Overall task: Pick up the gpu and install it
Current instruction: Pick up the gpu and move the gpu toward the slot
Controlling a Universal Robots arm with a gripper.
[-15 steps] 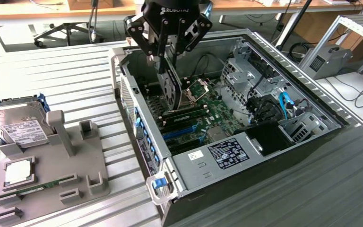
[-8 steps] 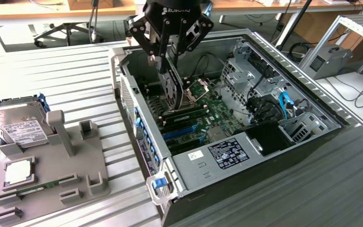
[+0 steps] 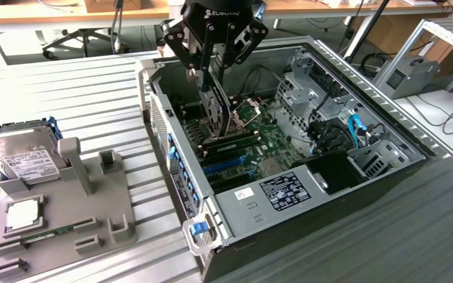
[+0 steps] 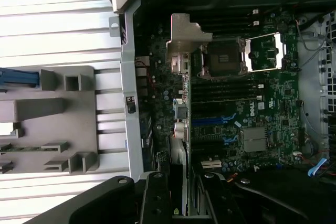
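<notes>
One pincer (image 3: 212,82) noted, clenched on the gpu (image 3: 220,115). The card hangs edge-on directly beneath it, within the open computer case (image 3: 329,236) and above the motherboard (image 4: 252,114). Its silver bracket (image 4: 184,40) sits at the end farthest from the pincer. Contact with any slot cannot be told. The grey holder tray (image 3: 61,230), carrying a hard drive (image 3: 22,156), lies well apart, outside the case.

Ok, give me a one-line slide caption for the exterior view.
End effector holds the gpu edge-on over the motherboard of the open computer case.
</notes>
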